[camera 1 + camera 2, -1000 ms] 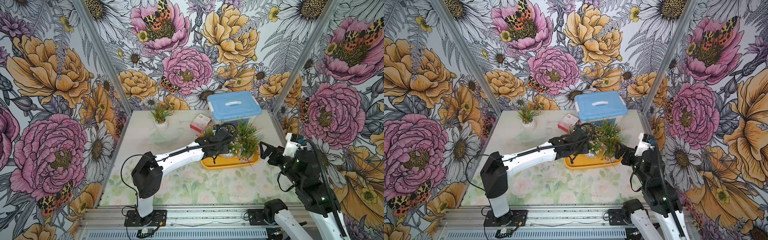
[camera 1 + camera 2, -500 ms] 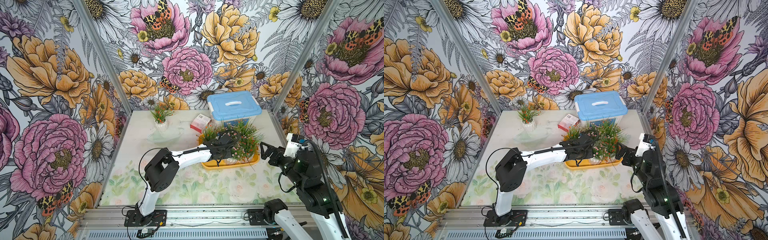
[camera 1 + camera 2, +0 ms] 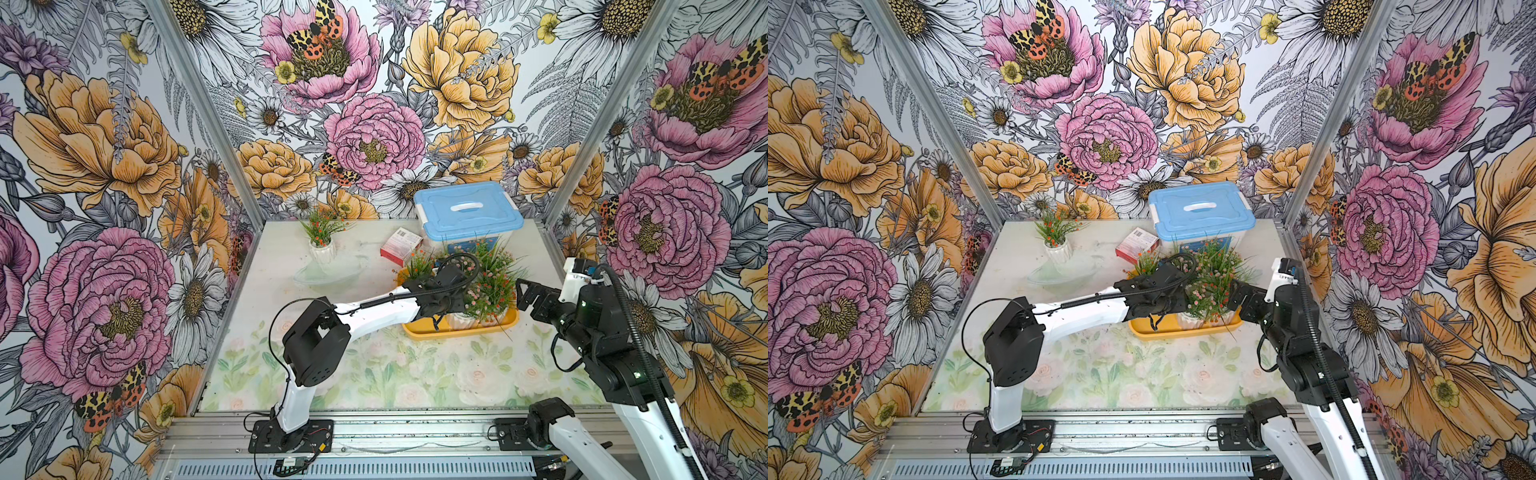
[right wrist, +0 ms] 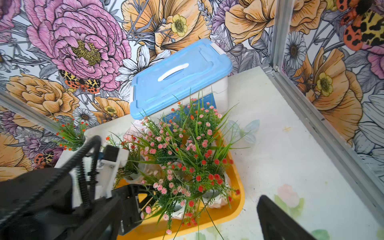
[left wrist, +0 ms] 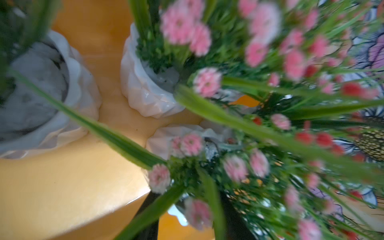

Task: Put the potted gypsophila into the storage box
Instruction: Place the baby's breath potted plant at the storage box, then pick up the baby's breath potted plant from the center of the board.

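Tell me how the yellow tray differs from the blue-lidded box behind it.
The yellow tray is shallow and open; the blue-lidded box is deep and shut. The tray holds potted gypsophila; the box's contents cannot be seen. Both are rectangular with rounded corners.

potted gypsophila [image 4: 182, 162] crowd the yellow storage box [image 4: 237, 206], just before a blue-lidded bin [image 4: 178, 76].

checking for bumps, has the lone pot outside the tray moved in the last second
No: the lone pot still stands at the clear dish's far edge.
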`<state>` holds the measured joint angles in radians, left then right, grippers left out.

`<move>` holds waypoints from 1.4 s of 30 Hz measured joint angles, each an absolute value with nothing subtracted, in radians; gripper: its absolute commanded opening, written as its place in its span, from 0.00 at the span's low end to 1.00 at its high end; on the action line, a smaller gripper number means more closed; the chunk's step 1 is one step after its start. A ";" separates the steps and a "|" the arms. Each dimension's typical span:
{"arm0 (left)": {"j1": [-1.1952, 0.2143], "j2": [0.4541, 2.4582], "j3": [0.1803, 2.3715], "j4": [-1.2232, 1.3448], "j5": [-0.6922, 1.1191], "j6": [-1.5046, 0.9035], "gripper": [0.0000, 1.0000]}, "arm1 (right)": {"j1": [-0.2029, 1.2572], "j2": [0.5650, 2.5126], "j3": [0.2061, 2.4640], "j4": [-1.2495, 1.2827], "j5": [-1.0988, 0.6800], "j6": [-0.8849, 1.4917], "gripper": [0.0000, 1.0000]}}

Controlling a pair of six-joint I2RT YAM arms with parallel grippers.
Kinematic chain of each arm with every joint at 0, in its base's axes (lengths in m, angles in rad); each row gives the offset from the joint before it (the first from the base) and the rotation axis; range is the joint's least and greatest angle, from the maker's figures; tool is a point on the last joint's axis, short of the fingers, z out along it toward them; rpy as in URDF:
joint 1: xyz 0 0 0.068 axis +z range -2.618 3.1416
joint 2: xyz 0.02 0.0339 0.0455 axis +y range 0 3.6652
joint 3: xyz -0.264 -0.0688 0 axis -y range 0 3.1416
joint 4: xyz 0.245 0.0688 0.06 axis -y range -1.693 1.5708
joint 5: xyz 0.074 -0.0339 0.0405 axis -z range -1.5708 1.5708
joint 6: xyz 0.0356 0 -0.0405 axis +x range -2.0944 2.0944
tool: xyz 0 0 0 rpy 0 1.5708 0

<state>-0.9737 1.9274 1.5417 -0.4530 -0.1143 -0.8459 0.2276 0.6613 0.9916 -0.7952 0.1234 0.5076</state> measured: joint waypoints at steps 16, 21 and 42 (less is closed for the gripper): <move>-0.604 1.477 1.364 -0.551 -0.217 -0.751 0.48 | 0.233 0.944 1.076 -0.595 0.206 0.513 0.99; -0.411 1.425 1.252 -0.611 -0.230 -0.752 0.47 | 0.290 1.159 1.161 -0.453 0.170 0.498 1.00; -0.018 1.803 1.423 -0.655 -0.133 -0.714 0.38 | 0.438 1.701 1.579 -0.157 -0.234 0.340 0.99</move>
